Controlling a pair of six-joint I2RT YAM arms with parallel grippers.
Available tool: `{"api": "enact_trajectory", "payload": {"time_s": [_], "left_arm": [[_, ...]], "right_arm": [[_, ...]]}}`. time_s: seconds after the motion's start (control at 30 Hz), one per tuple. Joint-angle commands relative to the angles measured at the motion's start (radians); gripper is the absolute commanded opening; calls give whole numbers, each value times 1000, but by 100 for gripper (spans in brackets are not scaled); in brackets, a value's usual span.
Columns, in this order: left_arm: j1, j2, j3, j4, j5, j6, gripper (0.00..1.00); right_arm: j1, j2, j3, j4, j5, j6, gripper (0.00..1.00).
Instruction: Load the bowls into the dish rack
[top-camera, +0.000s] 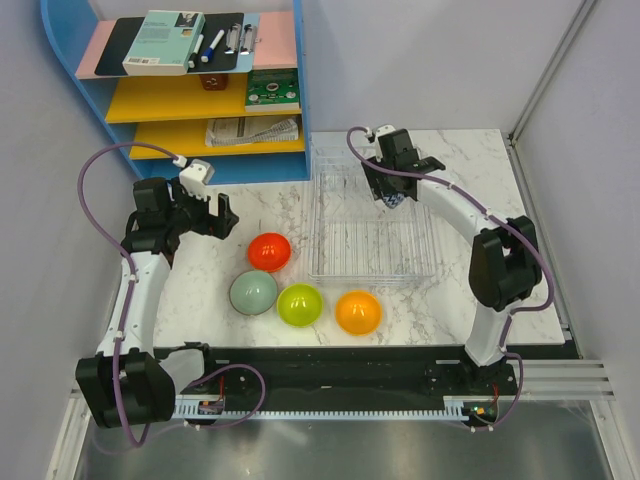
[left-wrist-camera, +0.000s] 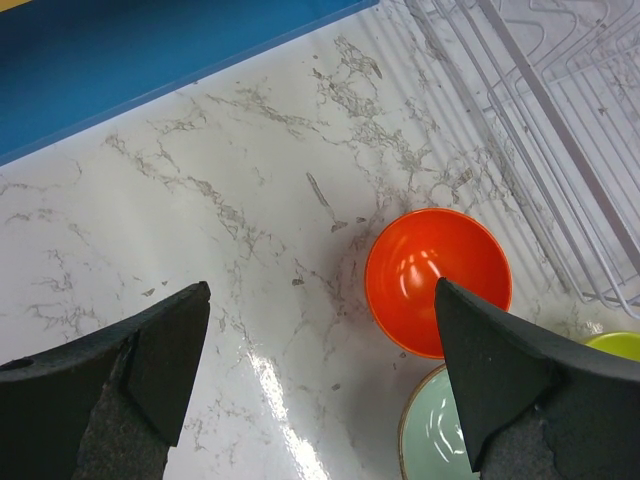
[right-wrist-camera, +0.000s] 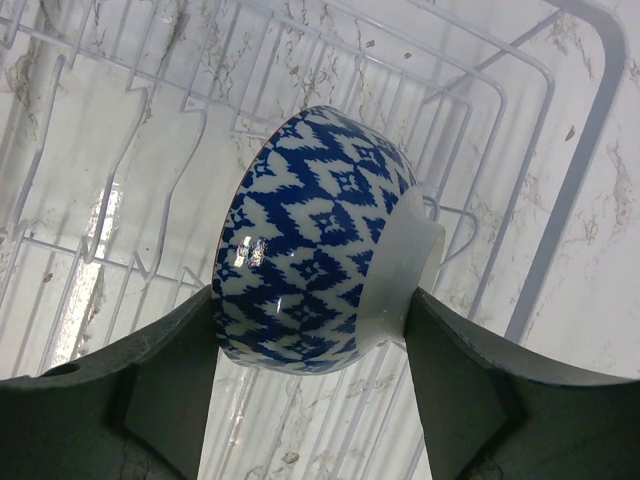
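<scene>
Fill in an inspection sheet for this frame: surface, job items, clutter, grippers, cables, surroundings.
Surface: marble-pattern table, no spills seen.
Job's things: red bowl, pale grey-green bowl, lime green bowl and orange bowl on the table outside the clear dish rack; patterned bowl held over the rack.
Clutter: nothing seen.
Grippers: left gripper open, near the red bowl; right gripper shut on the patterned bowl.
Cables: purple cables along both arms, clear of the bowls.
Surroundings: blue-and-yellow shelf unit with book, markers, papers.
</scene>
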Motion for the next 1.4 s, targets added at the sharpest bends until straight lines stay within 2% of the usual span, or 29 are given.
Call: {"api": "enact_trajectory", "payload": {"time_s": [0.0,0.43,0.47,0.5,0.6,0.7,0.73,0.9,1.03,1.23,1.37], "left_arm": [[7,-19,-4,35,27,25,100],[10,-19,-10,33,41,29,100],[10,-16,-10,35,41,31,100],[10,-18,-10,35,41,29,100],[10,-13,-10,32,44,40,100],[10,4,-1,6,49,64,100],[9,8,4,-6,52,89,100],[10,14,-19,-80,104,172,100],[10,11,-40,-207,167,340,100],[10,-10,-80,-383,196,538,100],[7,-4,-117,-441,171,615,100]], "right_arm": [[7,18,-17,65,-57,24,0],[7,80,-18,60,-105,33,0],[7,80,-9,52,-102,30,7],[8,80,11,33,-93,26,31],[16,65,35,11,-58,4,71],[25,40,49,0,-39,-22,92],[27,35,54,-4,-39,-34,95],[28,-20,71,-27,-34,-72,98],[30,-73,81,-49,-37,-91,98],[30,-169,81,-70,-51,-120,98],[30,-234,80,-80,-73,-143,98]]}}
